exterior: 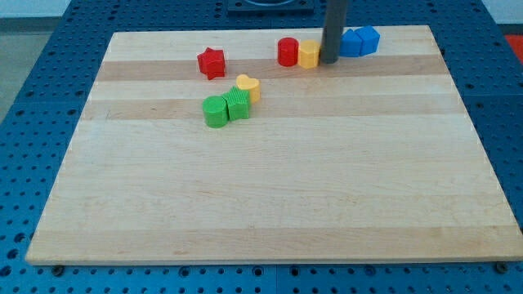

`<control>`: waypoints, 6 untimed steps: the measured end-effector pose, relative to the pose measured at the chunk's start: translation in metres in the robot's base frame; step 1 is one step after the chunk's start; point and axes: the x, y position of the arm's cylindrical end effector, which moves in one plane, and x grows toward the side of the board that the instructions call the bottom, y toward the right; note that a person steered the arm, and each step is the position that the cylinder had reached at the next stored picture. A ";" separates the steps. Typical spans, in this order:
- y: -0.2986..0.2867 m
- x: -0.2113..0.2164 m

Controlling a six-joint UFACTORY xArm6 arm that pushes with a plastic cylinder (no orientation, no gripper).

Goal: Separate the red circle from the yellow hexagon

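The red circle point(288, 52) stands near the view's top, right of centre, on the wooden board point(270, 188). The yellow hexagon point(308, 55) touches its right side. My tip point(329, 60) rests on the board right against the hexagon's right side, between it and the blue blocks. The dark rod rises from the tip out of the view's top.
Two blue blocks point(360, 41) sit together just right of the rod. A red star point(211, 62) lies to the left. A yellow heart point(248, 86) touches the nearer of two green blocks point(226, 108) below it.
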 end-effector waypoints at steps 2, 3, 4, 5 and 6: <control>-0.018 -0.005; -0.001 -0.026; -0.039 -0.030; -0.100 -0.008; -0.131 -0.002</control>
